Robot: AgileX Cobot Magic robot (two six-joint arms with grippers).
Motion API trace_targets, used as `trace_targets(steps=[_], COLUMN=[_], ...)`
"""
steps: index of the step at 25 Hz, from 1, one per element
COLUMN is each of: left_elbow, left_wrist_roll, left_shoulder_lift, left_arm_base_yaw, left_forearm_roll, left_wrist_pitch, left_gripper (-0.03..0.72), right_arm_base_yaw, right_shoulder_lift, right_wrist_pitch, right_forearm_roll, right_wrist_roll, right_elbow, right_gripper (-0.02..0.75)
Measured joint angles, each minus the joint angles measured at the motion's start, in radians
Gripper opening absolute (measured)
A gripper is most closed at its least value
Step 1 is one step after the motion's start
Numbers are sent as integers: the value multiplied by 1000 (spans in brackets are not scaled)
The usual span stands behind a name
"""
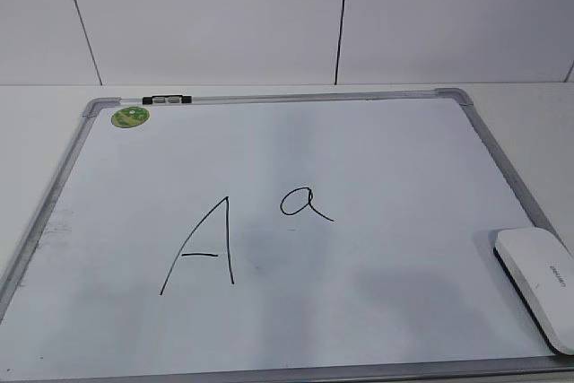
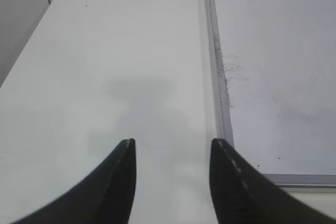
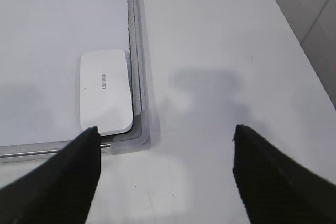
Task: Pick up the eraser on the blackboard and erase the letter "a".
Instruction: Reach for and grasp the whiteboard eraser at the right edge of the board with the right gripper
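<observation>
The blackboard (image 1: pixel 377 159) is a white board with a grey frame, lying flat on the table. The small letter "a" (image 1: pixel 305 203) is written near its middle, right of a larger capital "A" (image 1: pixel 204 245). The white eraser (image 1: pixel 539 281) lies in the board's near right corner; it also shows in the right wrist view (image 3: pixel 104 90). My right gripper (image 3: pixel 166 145) is open and empty above the bare table, just off that corner, right of the eraser. My left gripper (image 2: pixel 172 148) is open and empty above the table, left of the board's frame (image 2: pixel 219 77). Neither gripper shows in the exterior view.
A round green sticker (image 1: pixel 130 117) and a small black-and-silver clip (image 1: pixel 167 99) sit at the board's far left corner. White table (image 2: pixel 105 66) surrounds the board. A white panelled wall (image 1: pixel 269 15) stands behind.
</observation>
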Motion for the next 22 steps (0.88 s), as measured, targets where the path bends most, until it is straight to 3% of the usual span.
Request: trace_targets(steps=[22], left_elbow=[0], left_wrist_roll=[0], left_shoulder_lift=[0], left_arm_base_yaw=[0], left_forearm_roll=[0], left_wrist_pitch=[0], left_gripper=[288], right_arm_base_yaw=[0], right_shoulder_lift=[0], right_wrist_pitch=[0], right_forearm_roll=[0], right_wrist_roll=[0], right_elbow=[0], right_gripper=[594])
